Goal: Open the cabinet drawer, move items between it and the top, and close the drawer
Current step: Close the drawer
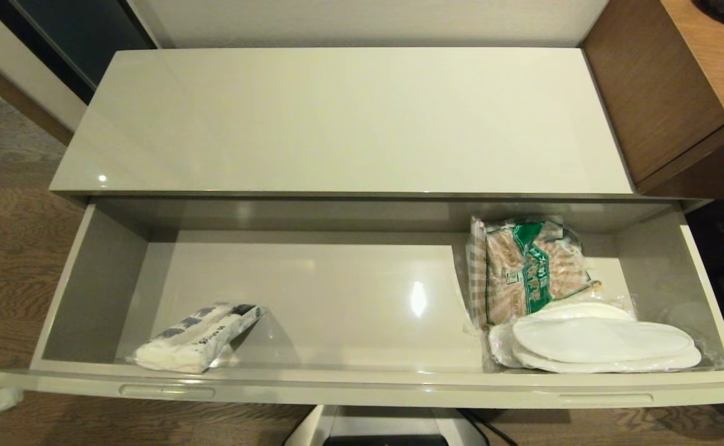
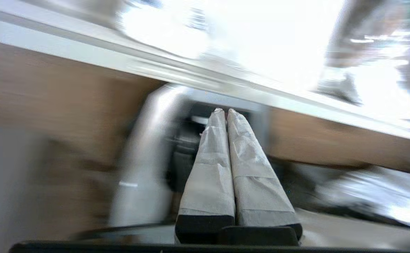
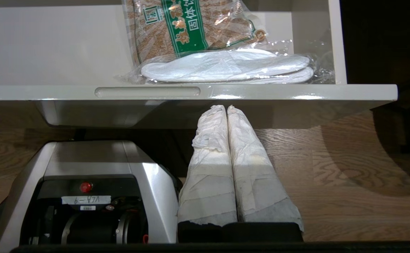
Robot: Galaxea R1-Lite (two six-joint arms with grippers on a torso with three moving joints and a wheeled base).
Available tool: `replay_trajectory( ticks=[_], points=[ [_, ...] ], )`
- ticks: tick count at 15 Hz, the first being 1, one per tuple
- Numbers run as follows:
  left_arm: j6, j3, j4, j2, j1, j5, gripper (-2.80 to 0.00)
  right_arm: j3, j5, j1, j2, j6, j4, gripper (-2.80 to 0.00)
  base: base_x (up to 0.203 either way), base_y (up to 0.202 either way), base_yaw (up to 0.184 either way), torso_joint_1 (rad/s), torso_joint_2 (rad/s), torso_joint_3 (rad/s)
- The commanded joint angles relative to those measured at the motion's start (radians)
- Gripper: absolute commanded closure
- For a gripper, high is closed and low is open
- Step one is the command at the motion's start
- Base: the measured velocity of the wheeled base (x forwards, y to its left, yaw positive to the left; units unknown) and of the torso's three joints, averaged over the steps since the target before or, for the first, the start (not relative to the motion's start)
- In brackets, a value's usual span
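Drawer (image 1: 362, 387) pulled out; tissue pack (image 1: 196, 337) front-left, slippers (image 1: 604, 344) front-right beside snack bag (image 1: 526, 269). Glossy top (image 1: 343, 121) bare. I see left claw (image 2: 225, 110), right claw (image 3: 226, 107) pressed together, below drawer over wood floor (image 3: 349, 175).

Snack bag (image 1: 526, 267): brown-and-green checked, leaning towards the back right corner.
Wooden desk (image 1: 678, 87): brown wood-grain, beyond the right end.
Floor (image 1: 8, 248): dark wood planks all round.
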Motion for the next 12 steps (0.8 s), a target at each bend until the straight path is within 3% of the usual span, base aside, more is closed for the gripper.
replay_trajectory(
  ticks=[1,4,6,7,10,12],
  points=[
    [-0.012,-0.002,0.038,0.098,-0.022,-0.052,0.0,0.0,0.0,0.0,-0.022,0.001,0.001,0.0,0.0,0.0,0.0,0.0,0.0,0.0],
    [-0.016,0.013,0.079,0.159,-0.076,-0.072,0.0,0.0,0.0,0.0,-0.022,0.0,0.001,0.0,0.0,0.0,0.0,0.0,0.0,0.0],
    [-0.004,0.046,0.093,0.19,-0.217,-0.042,0.0,0.0,0.0,0.0,-0.022,0.0,0.001,0.0,0.0,0.0,0.0,0.0,0.0,0.0],
    [0.021,0.075,0.096,0.206,-0.285,0.023,0.0,0.0,0.0,0.0,-0.022,0.0,0.001,0.0,0.0,0.0,0.0,0.0,0.0,0.0],
    [0.228,0.152,0.098,0.209,-0.315,0.128,0.0,0.0,0.0,0.0,-0.022,0.0,0.001,0.0,0.0,0.0,0.0,0.0,0.0,0.0],
    [0.359,0.194,0.072,0.198,-0.315,0.235,0.0,0.0,0.0,0.0,-0.022,0.0,0.001,0.0,0.0,0.0,0.0,0.0,0.0,0.0]
  ],
)
